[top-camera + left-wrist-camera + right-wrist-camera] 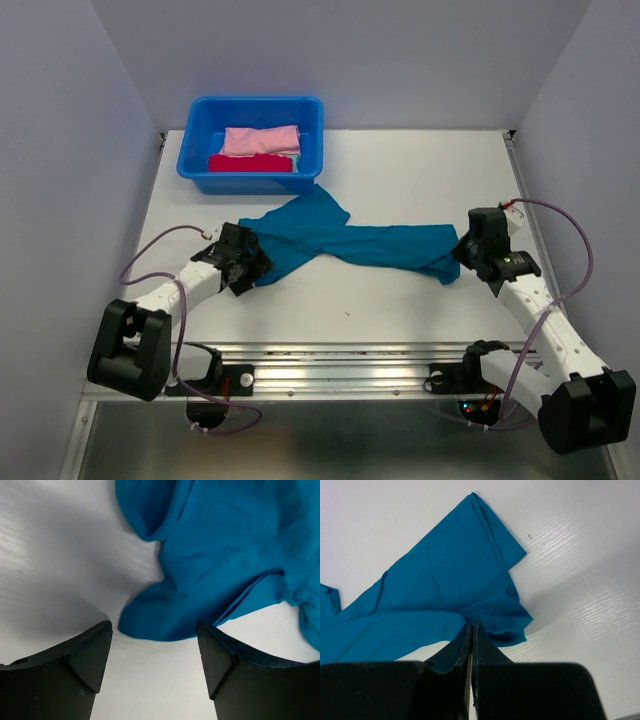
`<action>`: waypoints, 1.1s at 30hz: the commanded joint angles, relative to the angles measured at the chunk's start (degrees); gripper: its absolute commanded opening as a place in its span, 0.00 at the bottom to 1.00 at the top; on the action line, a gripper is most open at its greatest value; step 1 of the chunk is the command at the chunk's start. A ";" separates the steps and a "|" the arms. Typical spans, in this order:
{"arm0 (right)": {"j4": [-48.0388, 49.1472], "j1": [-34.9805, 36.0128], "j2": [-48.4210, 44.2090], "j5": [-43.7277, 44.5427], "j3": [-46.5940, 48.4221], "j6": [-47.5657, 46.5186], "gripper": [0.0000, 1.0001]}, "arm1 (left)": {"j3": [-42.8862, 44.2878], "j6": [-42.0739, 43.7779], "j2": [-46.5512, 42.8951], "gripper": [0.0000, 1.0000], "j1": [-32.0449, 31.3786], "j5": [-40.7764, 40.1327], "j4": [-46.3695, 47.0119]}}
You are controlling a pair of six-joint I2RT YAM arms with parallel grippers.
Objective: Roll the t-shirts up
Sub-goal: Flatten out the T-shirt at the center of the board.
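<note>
Two arms rose from the near edge of the worktop (420,180), one on each side. The left tool (243,265) stood released. Its two dark fingers (85,655) were spread wide just above the surface, with nothing between them. The rounded left end of the teal t-shirt (350,240) lay just beyond the gap between them.

The right tool (467,250) was clenched, its two fingers (485,652) pressed flat together. Their tips met the near edge of the shirt's right end, where the folds ran in toward them. Whether any cloth was pinched there could not be told.

That one teal t-shirt lay across the middle of the worktop in a loose, twisted band from the left tool to the right tool. A broader flap reached toward the far edge, up to the tub (250,183).

The single bright-blue tub sat near the far left corner. It held at least three smaller folded shirts: one pink bundle (260,140) toward the far wall, one red bundle (250,163) just in front of it, touching it, and a pale teal one showing beside the red. That made at least four t-shirts, one on the worktop and at least three in the tub.
</note>
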 commanded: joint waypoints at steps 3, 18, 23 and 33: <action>2.89 -0.29 0.12 -0.89 1.29 -1.20 0.01 | -1.92 -1.26 3.31 0.73 -0.42 -1.19 5.82; -4.74 -0.29 1.01 3.92 -0.12 5.82 0.40 | 5.72 1.46 -1.33 0.00 -1.74 -4.34 -0.41; -10.45 -0.29 -2.15 5.17 -0.82 10.57 0.47 | 8.53 2.60 -5.91 0.00 -1.03 -3.30 -2.26; -12.32 -0.29 -3.83 -3.26 -1.96 11.19 0.46 | 8.36 1.90 -9.24 0.00 1.77 -4.34 -5.42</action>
